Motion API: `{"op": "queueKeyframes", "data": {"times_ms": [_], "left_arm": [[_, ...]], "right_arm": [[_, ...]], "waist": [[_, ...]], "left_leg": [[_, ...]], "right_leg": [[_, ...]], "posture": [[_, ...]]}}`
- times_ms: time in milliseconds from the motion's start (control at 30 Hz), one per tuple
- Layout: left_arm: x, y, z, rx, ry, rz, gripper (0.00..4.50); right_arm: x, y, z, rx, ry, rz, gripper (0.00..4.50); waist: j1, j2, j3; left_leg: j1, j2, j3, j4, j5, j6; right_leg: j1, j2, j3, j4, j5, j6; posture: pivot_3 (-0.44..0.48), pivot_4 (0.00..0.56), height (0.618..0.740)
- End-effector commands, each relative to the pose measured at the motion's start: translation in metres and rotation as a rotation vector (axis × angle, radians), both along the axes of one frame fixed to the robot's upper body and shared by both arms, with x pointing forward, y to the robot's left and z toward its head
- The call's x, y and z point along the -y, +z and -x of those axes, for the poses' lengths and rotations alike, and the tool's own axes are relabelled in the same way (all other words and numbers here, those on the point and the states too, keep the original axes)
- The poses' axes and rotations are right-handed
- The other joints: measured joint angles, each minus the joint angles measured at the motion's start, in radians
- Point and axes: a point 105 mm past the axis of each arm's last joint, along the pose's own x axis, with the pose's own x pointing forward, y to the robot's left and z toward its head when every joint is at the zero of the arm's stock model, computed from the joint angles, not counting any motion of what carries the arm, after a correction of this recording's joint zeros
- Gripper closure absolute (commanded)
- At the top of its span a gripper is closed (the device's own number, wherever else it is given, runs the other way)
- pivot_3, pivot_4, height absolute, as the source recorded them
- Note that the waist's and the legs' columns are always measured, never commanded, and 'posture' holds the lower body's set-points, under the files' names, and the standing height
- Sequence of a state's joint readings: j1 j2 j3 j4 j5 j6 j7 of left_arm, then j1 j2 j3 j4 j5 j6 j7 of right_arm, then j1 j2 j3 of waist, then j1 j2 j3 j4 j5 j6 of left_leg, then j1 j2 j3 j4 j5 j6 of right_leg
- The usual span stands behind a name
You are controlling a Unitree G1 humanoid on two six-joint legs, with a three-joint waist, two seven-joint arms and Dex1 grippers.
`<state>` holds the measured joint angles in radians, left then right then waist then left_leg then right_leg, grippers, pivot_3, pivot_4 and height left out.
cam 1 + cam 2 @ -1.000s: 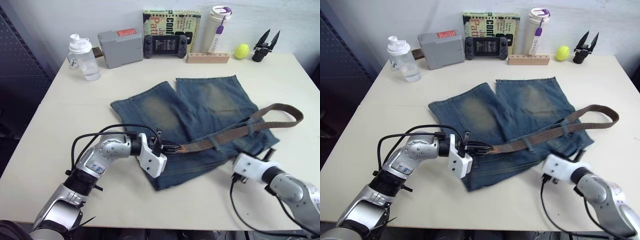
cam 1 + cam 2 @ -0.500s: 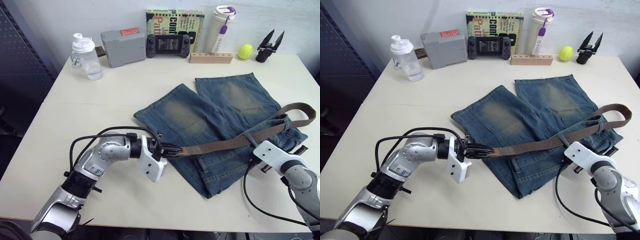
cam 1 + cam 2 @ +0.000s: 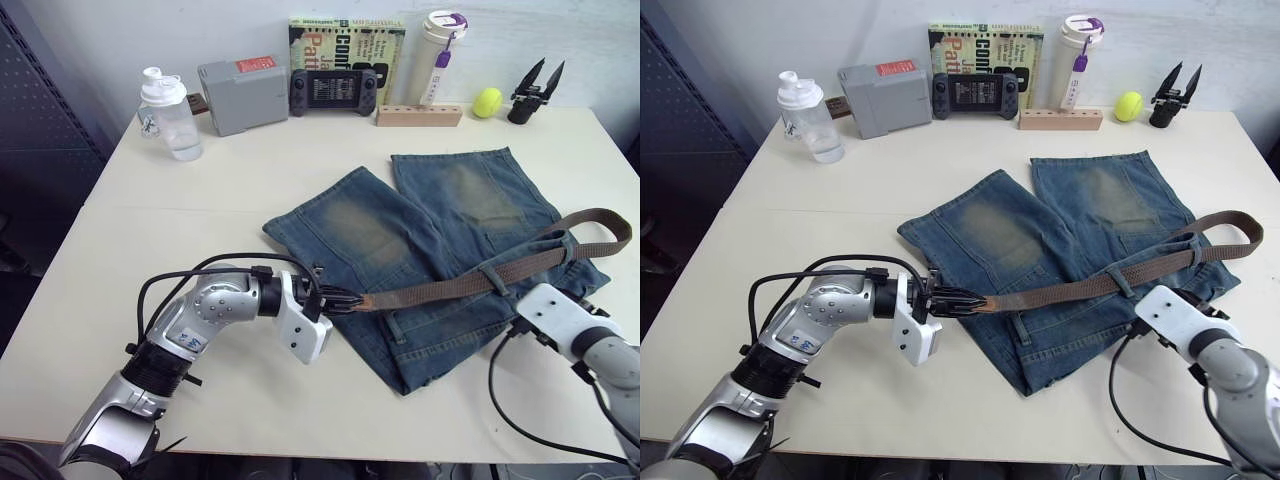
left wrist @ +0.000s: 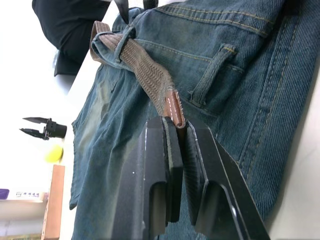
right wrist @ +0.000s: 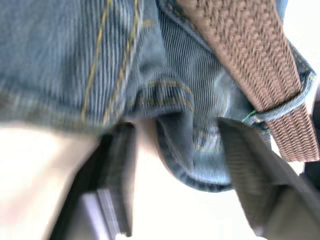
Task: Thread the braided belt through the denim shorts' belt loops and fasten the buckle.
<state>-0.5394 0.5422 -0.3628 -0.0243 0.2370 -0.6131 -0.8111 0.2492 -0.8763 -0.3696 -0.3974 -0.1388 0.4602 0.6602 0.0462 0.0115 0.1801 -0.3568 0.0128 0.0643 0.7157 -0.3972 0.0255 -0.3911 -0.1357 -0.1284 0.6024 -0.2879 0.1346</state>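
Note:
The denim shorts lie flat on the table, waistband toward me. Across the waistband runs the braided belt, which passes under two of the belt loops and curls back at the right. My left gripper is shut on the belt's reddish leather tip, just short of another loop. My right gripper is open at the waistband's right end, with the denim edge between its spread fingers. The buckle is hidden.
Along the table's back edge stand a clear bottle, a grey box, a game console, a book, a tumbler, a wooden block, a tennis ball and a black clamp.
The shorts slid to the right with my right gripper, which then opened and let go of the waistband edge. My left gripper kept its hold on the belt tip.

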Motion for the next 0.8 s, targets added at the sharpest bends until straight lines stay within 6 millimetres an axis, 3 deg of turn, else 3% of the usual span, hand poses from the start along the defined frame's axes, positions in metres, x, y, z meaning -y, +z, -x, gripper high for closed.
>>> {"op": "queueKeyframes", "data": {"times_ms": [33, 100, 200, 267, 333, 600, 700, 800], "left_arm": [[0.001, 0.012, 0.002, 0.031, -0.013, 0.069, 4.50], [0.001, 0.014, 0.002, 0.047, -0.019, 0.089, 4.50], [0.004, 0.016, 0.004, 0.061, -0.035, 0.120, 4.50], [0.005, 0.016, 0.006, 0.074, -0.046, 0.131, 4.50], [0.005, 0.014, 0.009, 0.105, -0.069, 0.131, 4.50], [0.006, 0.005, 0.014, 0.139, -0.087, 0.129, 4.50], [0.006, 0.005, 0.014, 0.143, -0.089, 0.128, 4.50], [0.006, 0.004, 0.014, 0.148, -0.091, 0.121, 4.50]], "right_arm": [[-0.016, 0.037, 0.006, 0.019, 0.075, -0.191, 0.11], [-0.038, 0.044, 0.014, -0.043, 0.104, -0.481, 0.11], [-0.081, 0.042, 0.038, -0.284, 0.177, -0.937, 0.11], [-0.095, 0.041, 0.049, -0.391, 0.193, -1.122, 0.11], [-0.102, 0.032, 0.045, -0.408, 0.160, -1.295, 0.11], [-0.155, 0.005, 0.043, -0.445, 0.070, -1.811, 0.11], [-0.163, 0.011, 0.040, -0.436, -0.028, -1.927, 0.11], [-0.163, 0.012, 0.024, -0.355, -0.169, -2.053, 0.11]], "waist": [[-0.001, 0.000, 0.000], [-0.004, 0.000, 0.000], [-0.003, 0.000, 0.000], [0.000, 0.000, 0.000], [0.005, 0.000, 0.000], [0.003, 0.001, -0.001], [-0.008, 0.002, 0.000], [-0.020, 0.002, -0.001]], "left_leg": [[0.000, 0.000, 0.000, 0.000, 0.000, 0.000], [0.000, 0.000, 0.000, 0.000, 0.000, 0.000], [0.000, 0.001, -0.006, 0.000, 0.000, 0.000], [0.000, 0.001, -0.010, 0.000, 0.000, 0.000], [0.000, 0.001, -0.010, 0.001, 0.000, 0.000], [0.000, -0.001, -0.009, -0.001, 0.000, 0.000], [0.000, -0.001, -0.007, 0.000, 0.000, 0.000], [0.002, -0.001, -0.002, 0.000, 0.000, 0.000]], "right_leg": [[0.000, 0.000, 0.000, 0.000, 0.000, 0.000], [0.000, 0.000, 0.001, 0.000, 0.000, 0.000], [0.000, 0.000, 0.000, 0.001, 0.000, -0.001], [0.000, 0.000, 0.000, 0.001, 0.001, -0.001], [0.000, -0.001, 0.000, 0.001, 0.001, -0.001], [-0.002, -0.001, 0.000, 0.003, 0.001, -0.001], [-0.002, -0.001, 0.000, 0.004, 0.001, -0.001], [-0.001, -0.001, 0.003, 0.004, 0.001, -0.001]], "posture": [[0.000, 0.150, 0.731], [0.000, 0.150, 0.731], [0.000, 0.150, 0.731], [0.000, 0.150, 0.731], [0.000, 0.150, 0.731], [0.000, 0.150, 0.731], [0.000, 0.150, 0.731], [0.000, 0.150, 0.731]]}}
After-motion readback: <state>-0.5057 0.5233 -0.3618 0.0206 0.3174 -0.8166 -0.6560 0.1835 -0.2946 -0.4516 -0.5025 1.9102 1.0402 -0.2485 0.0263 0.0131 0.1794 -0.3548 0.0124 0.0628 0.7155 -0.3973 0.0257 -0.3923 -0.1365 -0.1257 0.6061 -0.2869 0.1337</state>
